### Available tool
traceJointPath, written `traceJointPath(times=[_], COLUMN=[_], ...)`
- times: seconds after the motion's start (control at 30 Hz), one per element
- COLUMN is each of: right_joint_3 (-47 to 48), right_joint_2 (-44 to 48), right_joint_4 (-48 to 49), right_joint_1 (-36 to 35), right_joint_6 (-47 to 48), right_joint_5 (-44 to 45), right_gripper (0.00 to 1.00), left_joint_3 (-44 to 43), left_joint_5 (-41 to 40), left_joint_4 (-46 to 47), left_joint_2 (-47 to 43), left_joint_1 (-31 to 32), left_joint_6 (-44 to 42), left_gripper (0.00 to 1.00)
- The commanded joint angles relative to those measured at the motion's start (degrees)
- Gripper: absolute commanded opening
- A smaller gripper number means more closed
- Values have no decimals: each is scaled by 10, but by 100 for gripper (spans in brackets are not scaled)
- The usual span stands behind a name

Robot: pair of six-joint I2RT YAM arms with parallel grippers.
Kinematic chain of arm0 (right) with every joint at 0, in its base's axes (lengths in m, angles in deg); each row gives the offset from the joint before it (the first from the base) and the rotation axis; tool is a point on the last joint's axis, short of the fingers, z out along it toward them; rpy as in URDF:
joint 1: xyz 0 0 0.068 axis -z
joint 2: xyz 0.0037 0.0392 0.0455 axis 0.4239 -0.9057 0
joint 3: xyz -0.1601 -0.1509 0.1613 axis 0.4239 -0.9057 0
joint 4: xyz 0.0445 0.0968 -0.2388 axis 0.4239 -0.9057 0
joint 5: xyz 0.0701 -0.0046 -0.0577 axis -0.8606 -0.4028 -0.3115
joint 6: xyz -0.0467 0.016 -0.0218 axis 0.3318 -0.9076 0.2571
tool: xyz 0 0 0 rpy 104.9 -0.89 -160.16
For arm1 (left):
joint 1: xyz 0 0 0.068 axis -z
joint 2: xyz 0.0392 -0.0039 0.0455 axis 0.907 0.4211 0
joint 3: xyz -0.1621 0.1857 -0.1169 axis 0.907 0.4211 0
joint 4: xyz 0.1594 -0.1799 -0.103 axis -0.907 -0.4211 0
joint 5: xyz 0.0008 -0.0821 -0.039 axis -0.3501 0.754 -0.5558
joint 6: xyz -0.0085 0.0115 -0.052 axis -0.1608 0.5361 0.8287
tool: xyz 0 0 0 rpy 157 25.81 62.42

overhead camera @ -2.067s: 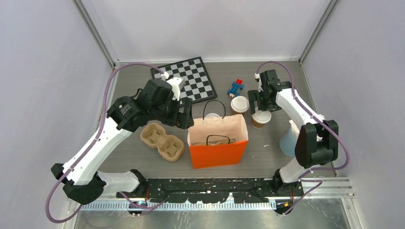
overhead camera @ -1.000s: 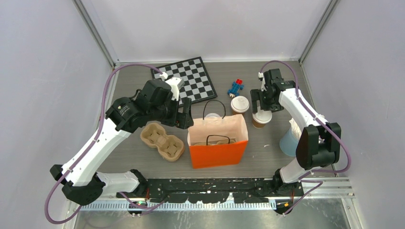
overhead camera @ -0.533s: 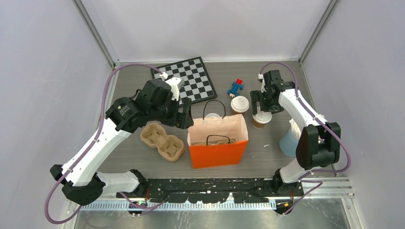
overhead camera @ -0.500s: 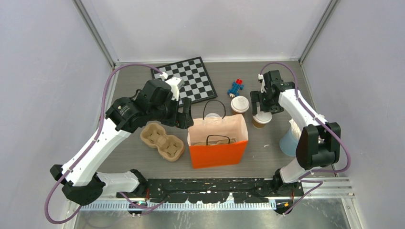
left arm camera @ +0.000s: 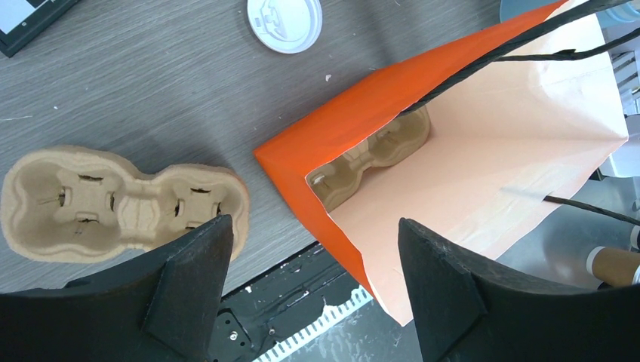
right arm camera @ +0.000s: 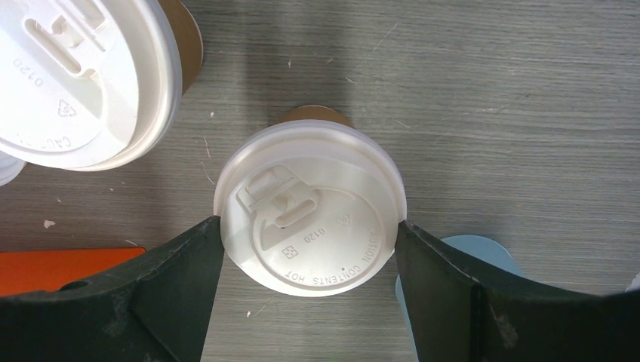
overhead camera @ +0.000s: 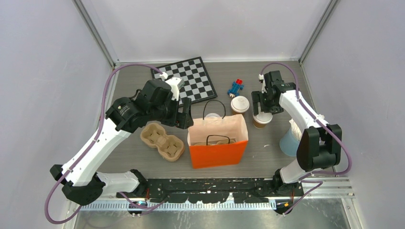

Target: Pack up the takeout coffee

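Your right pincer (right arm camera: 308,226) is over the right-hand coffee cup (right arm camera: 317,204), upright between its jaws, lid meeting both; gripping or not, you cannot tell.

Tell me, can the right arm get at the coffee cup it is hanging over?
Probably yes. The right hand is directly above that cup, with a finger on each side of it and nothing in between. The other cup stands apart, off to one side.

The right cup's round white plastic lid (right arm camera: 309,207) reads "CAUTION CONTENTS HOT" and "0120"; the left cup's white lid (right arm camera: 75,75) shows "0120".
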Motion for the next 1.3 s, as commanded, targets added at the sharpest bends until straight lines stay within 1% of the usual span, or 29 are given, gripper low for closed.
traceJointPath(times=[0.0,0.23,0.47,0.63,0.77,0.83,1.0,1.17,1.27], right_joint_3=[5,25,108,188,232,251,307,358,383], right_joint_2=[28,32,61,109,161,182,219,235,242], right_joint_4=[3,-22,-102,-170,-211,-233,-277,-308,-317], right_joint_1=[1,2,1,0,-9,-16,-56,-144,-175], right_joint_6=[-10,-24,-49,-61,-75,-84,-123,-172,-199], right_joint_5=[-2,1,13,-7,-20,-45,-63,-58,-56], right_gripper=[82,79,79,78,77,76,75,74,74], left_joint_3=[4,7,14,12,16,18,23,35,42], left_joint_5=[-6,-6,-6,-5,15,24,37,55,54], left_joint_4=[25,24,15,18,31,33,34,42,50], left_joint_2=[-11,-14,-20,-15,-7,-2,3,5,5], left_joint_1=[-1,-1,-1,-1,-1,-1,-1,-1,-1], left_joint_6=[-2,1,14,26,40,46,55,64,62], left_gripper=[81,81,76,73,72,70,68,66,65])
